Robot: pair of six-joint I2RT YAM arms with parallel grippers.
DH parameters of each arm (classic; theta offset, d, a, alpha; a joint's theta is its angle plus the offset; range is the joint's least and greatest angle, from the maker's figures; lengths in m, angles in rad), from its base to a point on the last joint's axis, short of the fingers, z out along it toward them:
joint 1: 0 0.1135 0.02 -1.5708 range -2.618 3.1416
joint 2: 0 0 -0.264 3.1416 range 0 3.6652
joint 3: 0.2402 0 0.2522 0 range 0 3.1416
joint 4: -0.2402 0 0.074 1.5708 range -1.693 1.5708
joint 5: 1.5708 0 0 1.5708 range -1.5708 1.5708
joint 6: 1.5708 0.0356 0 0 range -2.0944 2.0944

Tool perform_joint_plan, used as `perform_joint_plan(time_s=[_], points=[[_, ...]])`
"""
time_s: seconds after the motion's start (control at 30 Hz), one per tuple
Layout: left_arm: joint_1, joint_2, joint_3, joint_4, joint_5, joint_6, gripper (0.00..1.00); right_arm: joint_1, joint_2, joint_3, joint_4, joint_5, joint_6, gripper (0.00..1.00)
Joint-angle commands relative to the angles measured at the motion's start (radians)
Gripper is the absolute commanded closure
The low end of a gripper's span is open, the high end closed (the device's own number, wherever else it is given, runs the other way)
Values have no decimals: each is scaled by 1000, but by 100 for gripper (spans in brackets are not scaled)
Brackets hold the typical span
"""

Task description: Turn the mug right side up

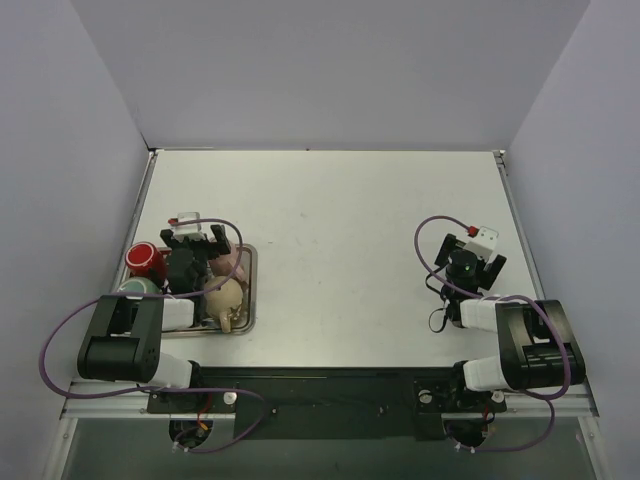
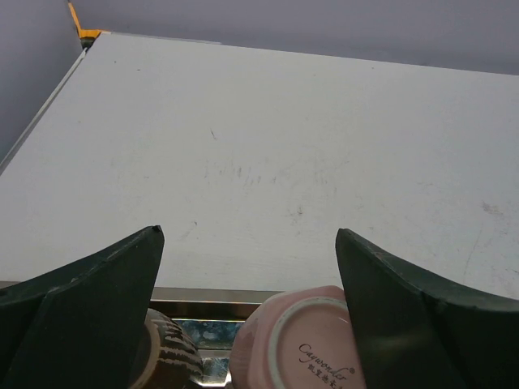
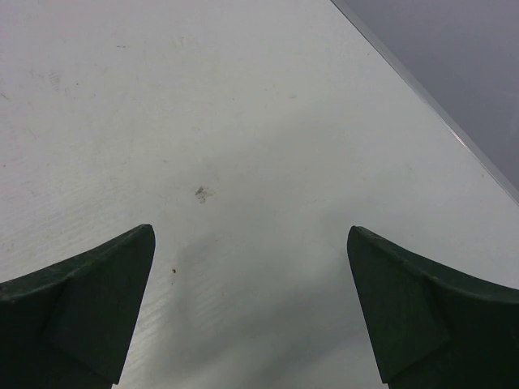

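A pink mug [image 2: 304, 344] sits in the metal tray [image 1: 250, 300] with its white-ringed, printed base turned up toward the left wrist camera. In the top view the pink mug [image 1: 233, 263] is at the tray's far right. My left gripper [image 2: 250, 231] is open and empty. It hovers over the tray [image 2: 203, 296], with the pink mug just inside its right finger [image 2: 422, 324] and not gripped. In the top view the left gripper [image 1: 195, 237] is above the tray's far edge. My right gripper [image 1: 472, 250] is open and empty over bare table, as its wrist view [image 3: 250, 230] shows.
The tray also holds a brown striped mug [image 2: 166, 356] and a beige mug [image 1: 225, 298], the latter seen in the top view. A red mug [image 1: 147, 258] and a green mug [image 1: 138, 287] stand at its left. Grey walls enclose the white table [image 1: 340, 220].
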Motion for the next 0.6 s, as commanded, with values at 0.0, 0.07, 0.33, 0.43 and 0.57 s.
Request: perform_joint_plan(time_s=[0.0,0.07,0.33,0.43,0.57], points=[[12,25,-22,-47,-32,19,2,3,-33,8,56,9,0,0],[10,24,-22,-46,-19,22,2,9,-76,25,-7,12,-4,0],[55,-183,215,-567,379,199,2,28,-369,108,-411,-116,72,0],[53,-303,389,-950,613,406,2,49,-450,195,-563,-384,53,0],[-83,-325,742,-1814,667,960,2,150,-509,289,-741,-500,-44,0]])
